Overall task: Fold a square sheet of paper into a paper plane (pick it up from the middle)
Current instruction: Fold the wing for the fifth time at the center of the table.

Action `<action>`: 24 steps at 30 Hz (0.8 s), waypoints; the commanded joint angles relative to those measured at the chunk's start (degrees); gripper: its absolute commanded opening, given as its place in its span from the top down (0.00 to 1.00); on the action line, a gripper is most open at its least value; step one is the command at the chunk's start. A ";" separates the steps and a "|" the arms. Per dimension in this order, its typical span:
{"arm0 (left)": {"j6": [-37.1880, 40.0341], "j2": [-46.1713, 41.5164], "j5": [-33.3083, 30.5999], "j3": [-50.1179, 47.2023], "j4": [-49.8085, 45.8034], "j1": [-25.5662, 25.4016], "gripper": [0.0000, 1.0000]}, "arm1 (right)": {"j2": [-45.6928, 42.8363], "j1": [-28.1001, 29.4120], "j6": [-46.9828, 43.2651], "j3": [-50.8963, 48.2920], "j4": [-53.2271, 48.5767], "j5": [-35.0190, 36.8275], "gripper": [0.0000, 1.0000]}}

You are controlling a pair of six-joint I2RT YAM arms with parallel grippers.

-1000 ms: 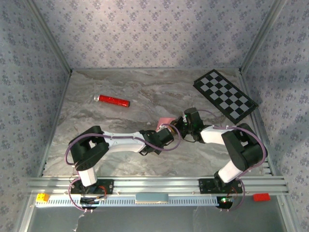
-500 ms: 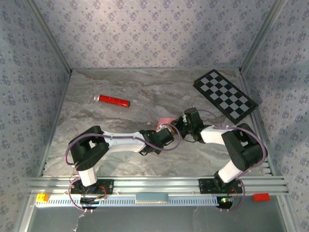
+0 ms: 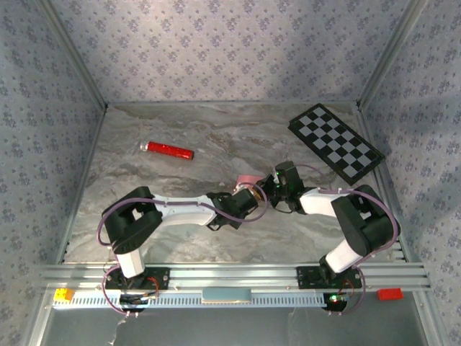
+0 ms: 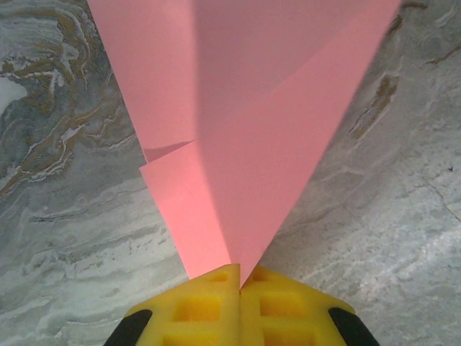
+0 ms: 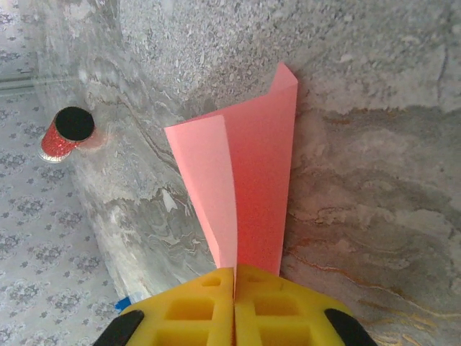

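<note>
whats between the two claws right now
The folded pink paper. The top view shows it in the gap between the arms' tips, and the wrist views show the left claw and right claw each shut on it.

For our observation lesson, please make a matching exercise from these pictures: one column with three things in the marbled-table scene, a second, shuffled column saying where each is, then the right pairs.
Things
1. thin pink folded paper sheet
2. shiny red cylinder
3. flat black-and-white checkerboard

Places
A. lying at the back right corner of the table
B. pinched by the left gripper and the right gripper, near the table's middle
C. lying on its side, left of centre, towards the back

Pairs: 1-B, 2-C, 3-A
</note>
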 commanded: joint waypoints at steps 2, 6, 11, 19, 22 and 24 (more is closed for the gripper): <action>-2.14 -2.26 3.64 -1.73 1.93 1.41 1.00 | -1.78 -0.42 -0.99 -0.72 -1.84 0.88 0.88; -2.44 -2.87 5.56 -2.50 3.03 2.24 1.00 | -3.82 -0.43 -2.79 -0.83 -3.92 2.10 0.78; -3.03 -3.36 8.61 -3.26 4.18 3.34 1.00 | -7.35 -0.75 -6.31 -0.44 -9.96 4.58 0.69; -4.02 -5.62 13.24 -6.95 11.90 4.15 1.00 | -14.64 -2.42 -10.32 -0.83 -18.44 8.42 0.66; -3.01 -6.63 15.46 -9.73 17.06 4.40 1.00 | -17.07 -2.77 -11.61 -1.09 -20.94 10.08 0.66; -3.18 -7.30 17.65 -11.85 20.74 4.91 1.00 | -18.43 -2.81 -11.91 -1.50 -21.57 10.99 0.66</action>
